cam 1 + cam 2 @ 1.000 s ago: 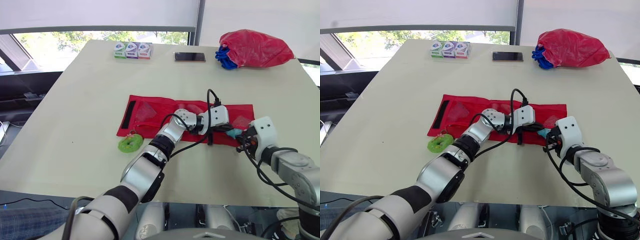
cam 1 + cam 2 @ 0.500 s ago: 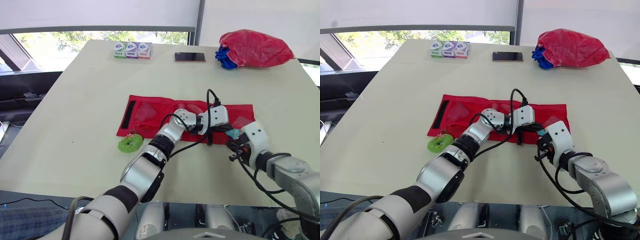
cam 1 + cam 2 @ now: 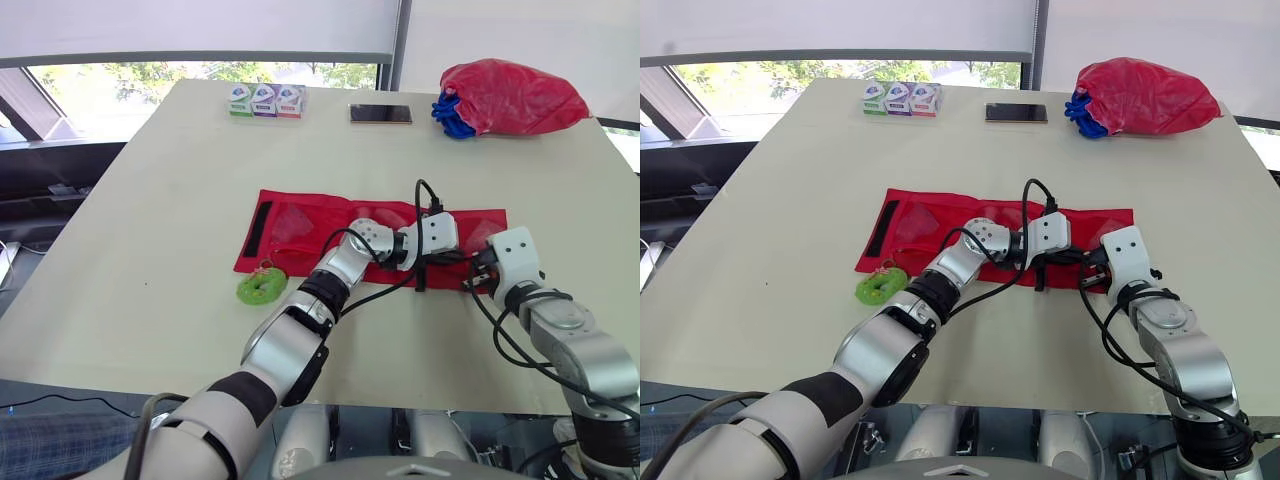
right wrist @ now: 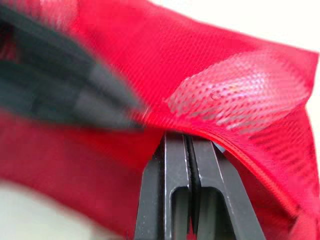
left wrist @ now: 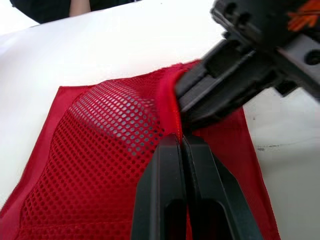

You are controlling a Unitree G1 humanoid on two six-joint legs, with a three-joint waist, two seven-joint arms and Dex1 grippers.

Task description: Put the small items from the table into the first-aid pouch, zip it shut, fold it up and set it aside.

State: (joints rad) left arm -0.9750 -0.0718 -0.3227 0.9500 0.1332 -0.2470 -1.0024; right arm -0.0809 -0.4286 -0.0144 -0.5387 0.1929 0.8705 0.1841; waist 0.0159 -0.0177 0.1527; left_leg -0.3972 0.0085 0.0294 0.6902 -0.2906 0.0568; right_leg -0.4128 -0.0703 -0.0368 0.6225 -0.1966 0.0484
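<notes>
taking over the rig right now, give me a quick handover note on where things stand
left tool: shut on a seam of the first-aid pouch, by the mesh pocket at its right end.
right tool: shut, its tips tucked under the same seam, right next to the left one.
Things: the pouch lies unfolded, flat, mid-table. The green ring sits on the table at the pouch's near edge, left end. Three small boxes, a phone and a red bag line the far edge.
Done: what is already pocketed cannot be told.
Left: pack the green ring, zip, fold, set aside.
</notes>
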